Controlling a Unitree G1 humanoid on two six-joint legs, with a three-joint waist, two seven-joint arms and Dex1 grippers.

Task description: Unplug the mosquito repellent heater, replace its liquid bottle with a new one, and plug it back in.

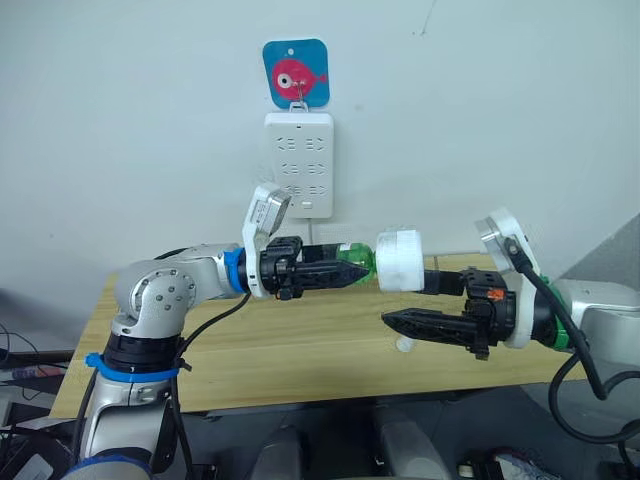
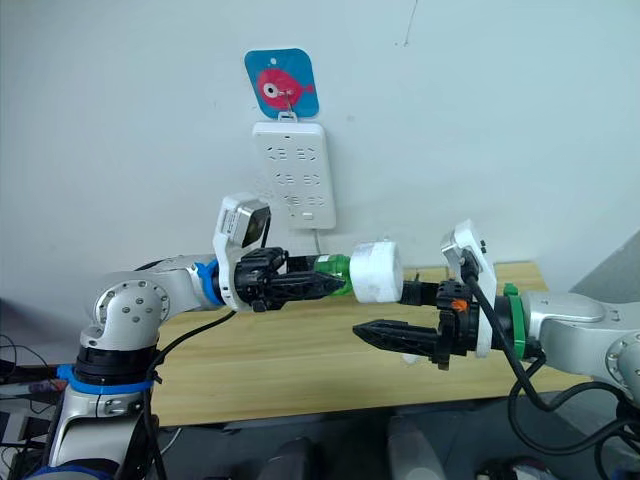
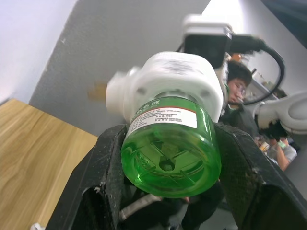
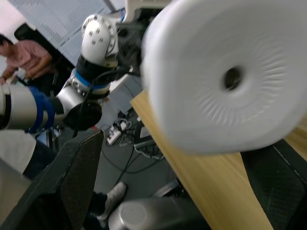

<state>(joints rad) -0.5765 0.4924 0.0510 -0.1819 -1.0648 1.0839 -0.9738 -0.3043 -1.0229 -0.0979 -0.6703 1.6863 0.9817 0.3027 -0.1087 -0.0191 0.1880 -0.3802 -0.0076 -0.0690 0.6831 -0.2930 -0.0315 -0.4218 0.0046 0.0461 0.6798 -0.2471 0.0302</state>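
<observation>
Pale grey wall behind, matte, with a long white power strip (image 1: 298,163) hung upright at 12 o'clock from the centre, its cord dropping behind the arms. Square blue hook plate with a pink fish (image 1: 296,72) above it. Light wood-grain surface (image 1: 300,350) below, straight front edge, mostly bare; one small white object (image 1: 404,344) lies on it near the right hand.

Mosquito repellent heater (image 1: 399,260): smooth rounded white plastic, held in mid-air above the surface, off the strip, well forward of the wall. Right wrist view shows its broad face with fine radial ribbing and a round vent hole (image 4: 232,77). Green translucent liquid bottle (image 3: 169,148) sticks out of it toward 9 o'clock, cylindrical, moulded spokes in its base, white printed label with a red band.

Left hand (image 1: 345,270): black textured fingers clenched on the bottle, one on each side.

Right hand (image 1: 395,318): fingers spread wide apart. Upper finger reaches toward the heater's far side; cannot tell whether it touches. Lower finger (image 1: 430,324) hangs at 5 o'clock from the heater, apart from it.

Open air all round the heater and bottle. A seated person (image 4: 26,55) is visible off in the room.
</observation>
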